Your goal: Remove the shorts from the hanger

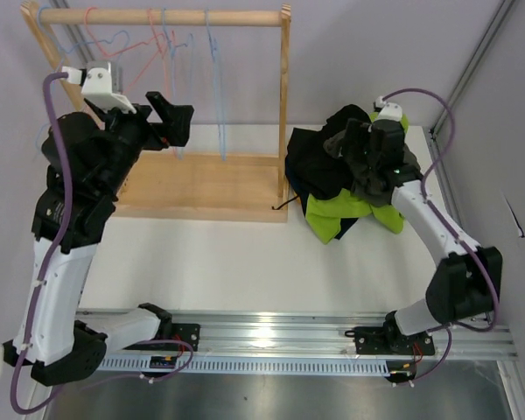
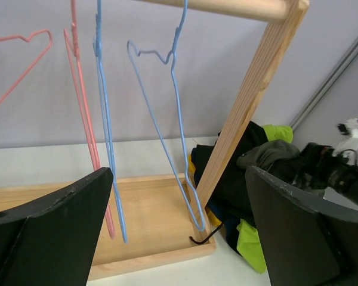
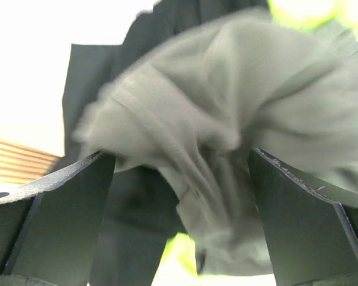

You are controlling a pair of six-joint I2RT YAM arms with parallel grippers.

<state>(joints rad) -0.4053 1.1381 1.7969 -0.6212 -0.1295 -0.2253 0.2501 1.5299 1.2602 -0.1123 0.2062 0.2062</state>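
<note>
Lying in a heap on the desk, the shorts are found just to the right of the wooden rack, touching its right post at the base. A black pair is seen on the rack side of the heap, a lime green pair is spread at the near edge, and an olive-grey pair is crumpled on top.

The right end effector is held over the heap. In the right wrist view its fingers are set wide apart, and the olive-grey pair is seen bunched beyond them, with the black pair beneath. The cloth is blurred, so whether it is pressed by either finger cannot be told.

The left end effector is held up in front of the rack, below the rod. Its jaws are spread fully and nothing is gripped. It is placed a good way in front of the blue hangers and pink hangers hung from the rod, and has no contact with them. Past its fingers, the heap is viewed beyond the rack post.
</note>
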